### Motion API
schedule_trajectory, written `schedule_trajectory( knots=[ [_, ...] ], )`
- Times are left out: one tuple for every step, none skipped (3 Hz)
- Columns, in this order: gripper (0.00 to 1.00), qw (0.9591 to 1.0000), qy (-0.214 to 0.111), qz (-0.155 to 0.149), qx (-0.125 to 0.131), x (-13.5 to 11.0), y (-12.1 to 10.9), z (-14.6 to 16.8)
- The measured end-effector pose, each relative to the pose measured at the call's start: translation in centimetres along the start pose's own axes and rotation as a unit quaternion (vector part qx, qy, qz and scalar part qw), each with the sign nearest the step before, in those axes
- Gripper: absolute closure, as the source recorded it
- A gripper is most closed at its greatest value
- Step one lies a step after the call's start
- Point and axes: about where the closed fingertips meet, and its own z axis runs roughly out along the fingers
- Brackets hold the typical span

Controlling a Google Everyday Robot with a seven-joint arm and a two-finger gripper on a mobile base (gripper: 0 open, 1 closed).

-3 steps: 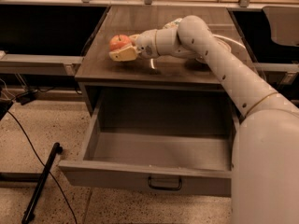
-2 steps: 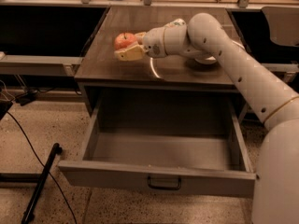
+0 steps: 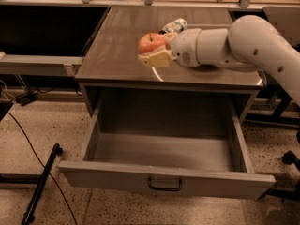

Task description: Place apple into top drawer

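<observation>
One open drawer (image 3: pixel 164 178), pulled out toward 6 o'clock from under the counter (image 3: pixel 117 50), shows a bare grey floor between two side walls; its flat front panel carries one small dark handle (image 3: pixel 165 185) at the centre. The room above the drawer's floor is open from the front panel back to the counter's front edge. One apple (image 3: pixel 151 42), red-orange with a short stem pointing up, is clenched in the pincer (image 3: pixel 156 54), a pale finger (image 3: pixel 155 60) pressed against its underside. Apple and pincer sit over the front half of the counter, at 12 o'clock from the handle and short of the counter's front edge, and appear to be raised off the surface. One white arm (image 3: pixel 243 43) comes in from 3 o'clock and covers the right side of the counter. One can (image 3: pixel 174 26) lies at 1 o'clock from the apple, just behind the arm's wrist. On the speckled floor at 8 o'clock lie one dark pole (image 3: pixel 41 184) and a thin cable (image 3: pixel 28 142).
</observation>
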Motion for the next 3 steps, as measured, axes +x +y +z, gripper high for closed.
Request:
schedule_trajectory(
  knots=[
    [1.00, 0.9999, 0.007, 0.008, 0.010, 1.4, -0.3, -1.3],
    [1.00, 0.9998, 0.002, 0.015, 0.013, 2.4, -0.3, -1.2],
    [1.00, 0.9978, -0.034, 0.056, 0.013, 7.5, 1.0, -1.3]
  ],
)
